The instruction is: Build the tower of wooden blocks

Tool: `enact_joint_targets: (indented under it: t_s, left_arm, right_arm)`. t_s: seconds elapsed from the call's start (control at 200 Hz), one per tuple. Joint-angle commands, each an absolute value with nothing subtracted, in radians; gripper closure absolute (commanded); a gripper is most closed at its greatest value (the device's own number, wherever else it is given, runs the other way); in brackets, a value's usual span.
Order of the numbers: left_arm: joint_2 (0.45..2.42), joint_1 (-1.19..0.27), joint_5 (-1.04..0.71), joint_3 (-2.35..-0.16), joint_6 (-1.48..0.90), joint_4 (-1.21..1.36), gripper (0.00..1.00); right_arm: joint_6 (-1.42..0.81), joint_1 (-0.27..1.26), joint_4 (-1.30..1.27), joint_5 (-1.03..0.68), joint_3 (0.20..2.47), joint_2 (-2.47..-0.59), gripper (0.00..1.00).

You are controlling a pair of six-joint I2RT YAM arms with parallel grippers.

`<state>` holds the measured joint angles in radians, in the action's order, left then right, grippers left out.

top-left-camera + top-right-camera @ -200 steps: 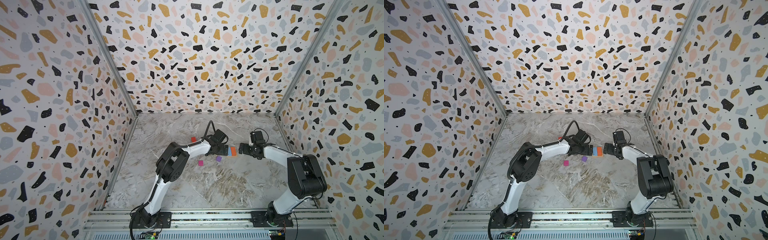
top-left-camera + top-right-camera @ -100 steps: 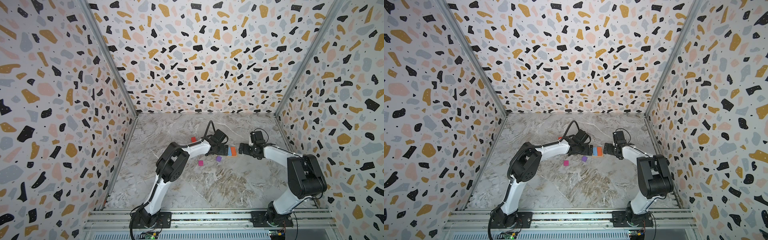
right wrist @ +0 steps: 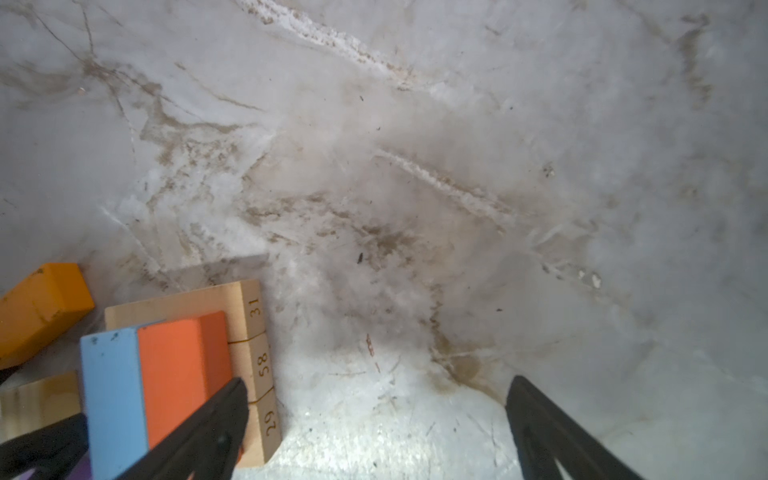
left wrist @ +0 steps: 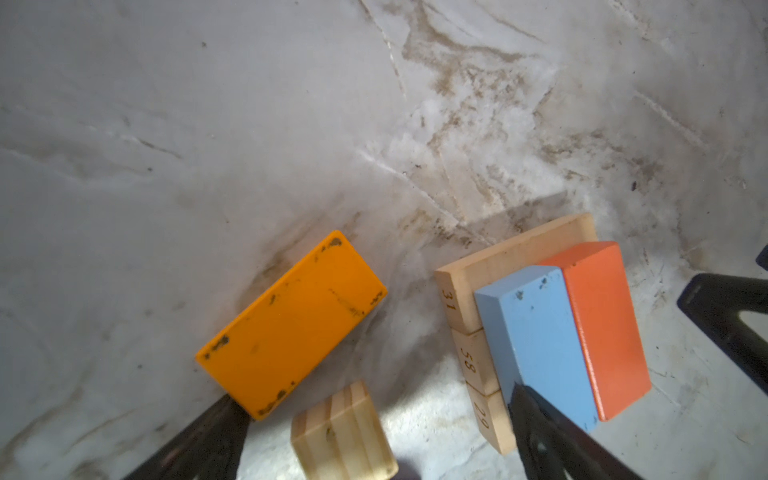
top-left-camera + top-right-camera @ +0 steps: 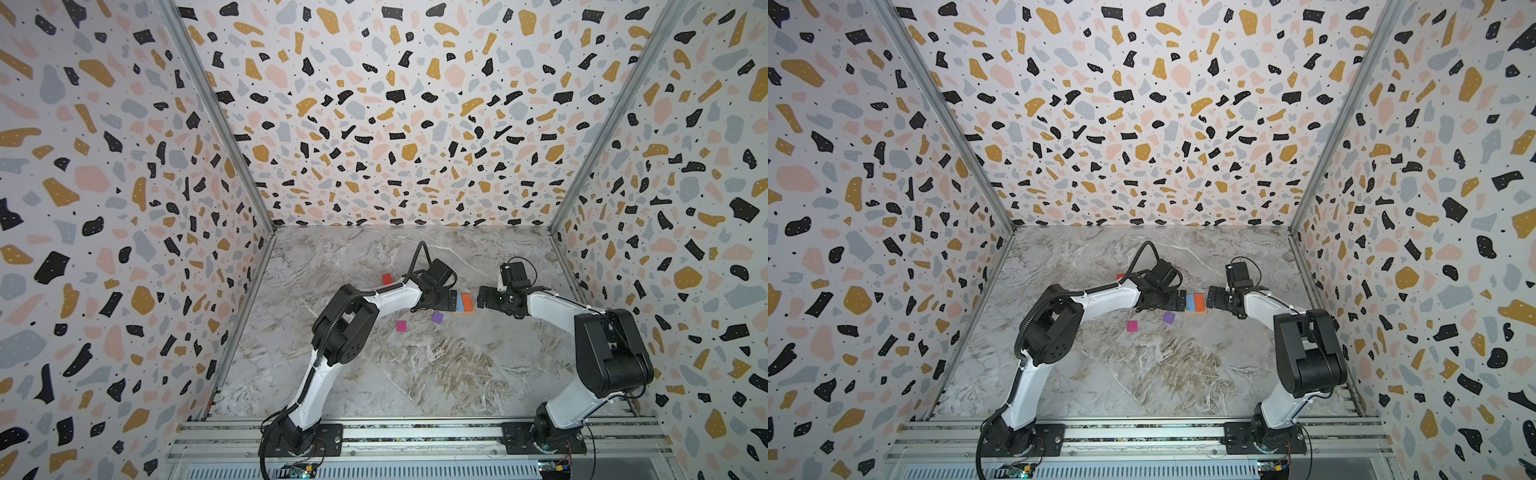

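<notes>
The tower is low: three tan bars (image 4: 471,361) side by side, with a light blue block (image 4: 540,345) and an orange-red block (image 4: 602,328) lying on them, as both wrist views show (image 5: 464,302). My left gripper (image 4: 374,392) is open; a loose tan cube (image 4: 345,432) lies between its fingers, ungripped, and one finger (image 4: 548,440) rests by the blue block's end. A yellow-orange block (image 4: 291,324) lies flat beside the cube. My right gripper (image 3: 378,381) is open over bare floor, one finger (image 3: 216,419) close to the tower's orange-red side.
A purple cube (image 5: 436,318) and a magenta cube (image 5: 401,326) lie on the marble floor in front of the left gripper (image 5: 451,300). A red block (image 5: 387,279) sits behind the left arm. Patterned walls enclose three sides.
</notes>
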<state>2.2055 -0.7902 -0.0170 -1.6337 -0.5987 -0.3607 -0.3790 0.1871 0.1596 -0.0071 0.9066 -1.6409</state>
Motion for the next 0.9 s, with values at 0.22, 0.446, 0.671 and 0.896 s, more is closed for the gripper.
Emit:
enact_joint_targets:
  t_s: [0.22, 0.446, 0.671, 0.896]
  left_arm:
    - [2.239, -0.802, -0.027, -1.651, -0.606, -0.383, 0.0]
    - [2.216, -0.785, -0.001, -1.646, -0.594, -0.4, 0.0]
    - [2.188, -0.767, 0.017, -1.635, -0.584, -0.407, 0.0]
    - [2.194, -0.761, 0.021, -1.639, -0.581, -0.406, 0.0]
  right_arm:
    - [-0.37, 0.184, 0.168, -0.004, 0.939, -1.638, 0.02]
    - [-0.369, 0.184, 0.169, -0.003, 0.939, -1.635, 0.02]
    - [-0.37, 0.186, 0.168, -0.018, 0.939, -1.638, 0.02]
    - [-0.37, 0.189, 0.17, -0.028, 0.941, -1.646, 0.03]
